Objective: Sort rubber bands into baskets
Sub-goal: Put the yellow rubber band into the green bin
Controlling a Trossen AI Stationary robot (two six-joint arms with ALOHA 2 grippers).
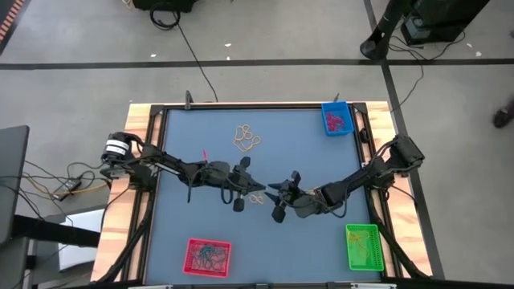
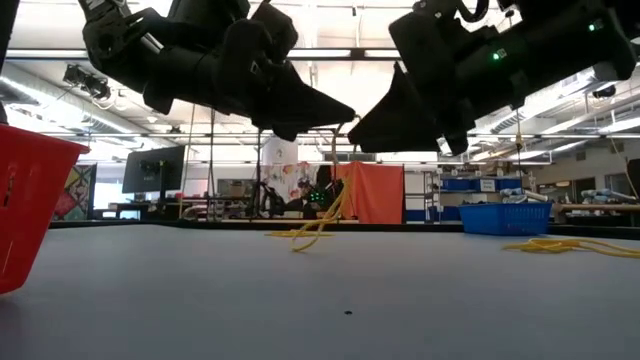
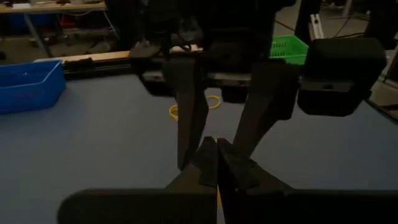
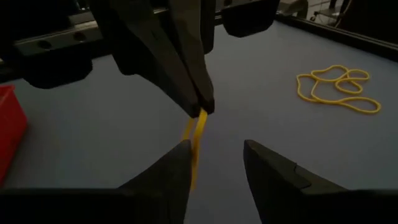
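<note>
While clamped on a yellow rubber band (image 4: 198,127) mid-counter (image 1: 201,128), left gripper (image 4: 202,107) faces right gripper (image 4: 217,158). Right gripper released, just beside hanging band.

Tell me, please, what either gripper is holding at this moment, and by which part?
The left gripper pinches a yellow rubber band by its upper end, so it hangs down. The right gripper is open and holds nothing.

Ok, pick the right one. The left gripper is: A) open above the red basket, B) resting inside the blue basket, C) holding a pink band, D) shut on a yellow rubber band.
D: in the right wrist view the left gripper has its fingers pinched together on a yellow rubber band hanging below their tips.
</note>
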